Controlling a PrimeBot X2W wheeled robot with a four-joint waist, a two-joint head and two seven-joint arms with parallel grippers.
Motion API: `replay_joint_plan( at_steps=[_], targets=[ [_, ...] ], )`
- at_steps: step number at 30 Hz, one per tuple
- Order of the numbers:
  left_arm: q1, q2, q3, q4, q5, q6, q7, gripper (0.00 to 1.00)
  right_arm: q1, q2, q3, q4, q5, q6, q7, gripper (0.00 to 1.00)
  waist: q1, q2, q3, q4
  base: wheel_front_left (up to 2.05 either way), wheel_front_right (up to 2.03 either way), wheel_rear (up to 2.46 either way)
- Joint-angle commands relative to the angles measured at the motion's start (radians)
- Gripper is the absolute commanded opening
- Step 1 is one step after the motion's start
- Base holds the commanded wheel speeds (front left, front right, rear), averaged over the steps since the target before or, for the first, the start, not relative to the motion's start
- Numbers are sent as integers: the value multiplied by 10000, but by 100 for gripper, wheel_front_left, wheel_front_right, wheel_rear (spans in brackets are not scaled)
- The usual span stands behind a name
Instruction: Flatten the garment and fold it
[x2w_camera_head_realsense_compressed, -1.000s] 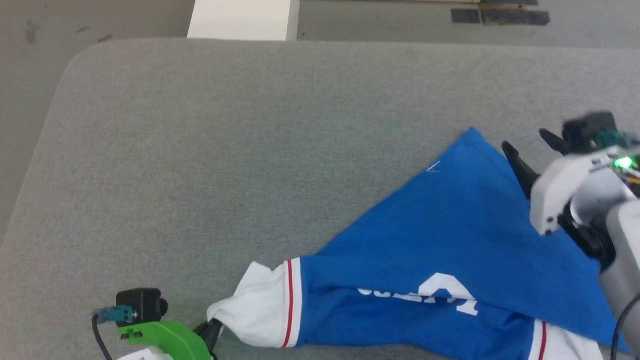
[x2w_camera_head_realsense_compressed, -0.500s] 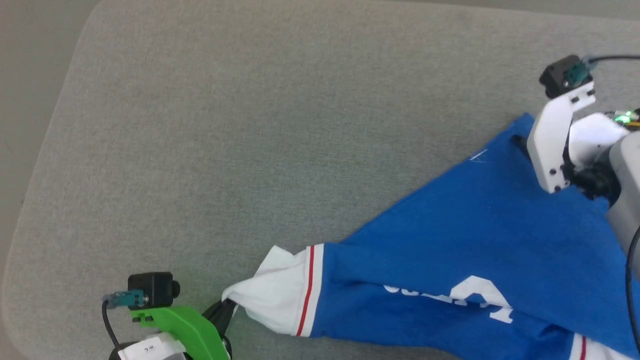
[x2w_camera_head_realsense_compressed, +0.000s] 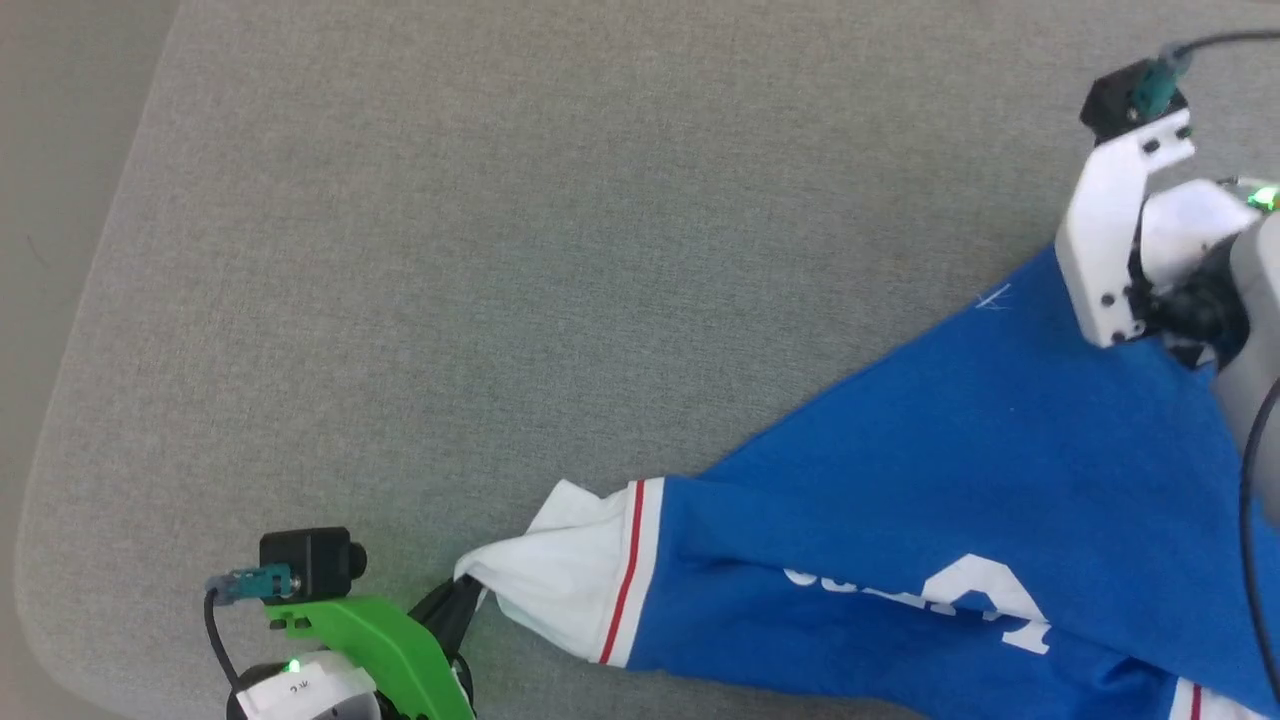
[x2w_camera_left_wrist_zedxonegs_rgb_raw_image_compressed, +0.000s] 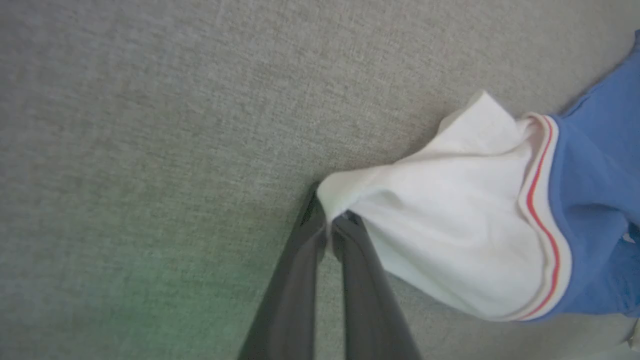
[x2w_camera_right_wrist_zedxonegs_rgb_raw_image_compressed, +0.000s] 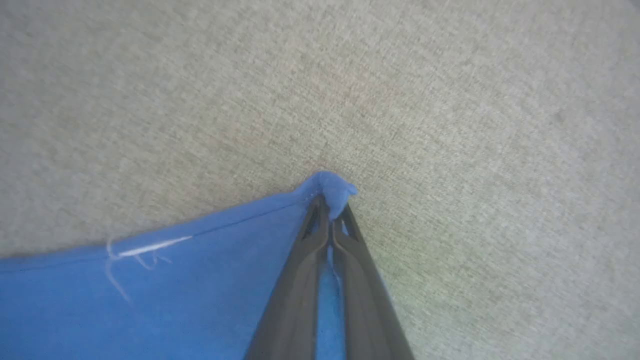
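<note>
Left jaws: clamped on the tip of the white sleeve (x2w_camera_left_wrist_zedxonegs_rgb_raw_image_compressed: 450, 225). The cloth bunches at the tips and fans out to their right in the left wrist view.
Right jaws: pressed together on a blue corner (x2w_camera_right_wrist_zedxonegs_rgb_raw_image_compressed: 327, 192) of the shirt (x2w_camera_head_realsense_compressed: 950, 470). A small nub of cloth pokes out just past the tips.
Shirt: lies on the grey tabletop (x2w_camera_head_realsense_compressed: 500, 250), spread between the two sets of jaws. The blue body widens away from the right jaws, and the sleeve narrows to a point at the left jaws.
Stripe: a thin red stripe (x2w_camera_head_realsense_compressed: 625, 570) edges the sleeve, a little way from the left jaws.
Print: white print (x2w_camera_head_realsense_compressed: 960, 595) lies creased on the blue, between the two sets of jaws.
Thread: a loose white thread (x2w_camera_right_wrist_zedxonegs_rgb_raw_image_compressed: 145, 247) lies on the hem, left of the right jaws in the right wrist view.
Change, right: a second ago these jaws stood wide apart beside the corner, holding nothing. Now they grip it.
Change, left: none. The hold on the sleeve tip is as it was.
Change, head view: the whole picture has shifted, which is the camera's move.
</note>
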Motion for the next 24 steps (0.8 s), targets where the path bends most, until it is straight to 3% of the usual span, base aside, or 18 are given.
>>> replay_joint_plan(
  at_steps=[1,13,18,24],
  targets=[
    [-128,6,-7,247,35,60,29,0,593,23,-87,-12,-17,-15,-445,0,0,60,-179,-66,0,0,0],
    [646,239,172,139,-10,235,-33,0,4193,451,-1881,-2352,-374,-15,-5940,0,0,60,-1903,-902,0,0,0],
    [889,343,303,-67,54,300,-209,0,5889,1044,-3072,-3266,-635,-15,-7160,0,0,60,-2563,-1326,0,0,0],
    [926,378,437,-328,104,218,-601,0,7821,2033,-4352,-4476,-847,-15,-7547,0,0,60,-3004,-1785,0,0,0]
  ],
)
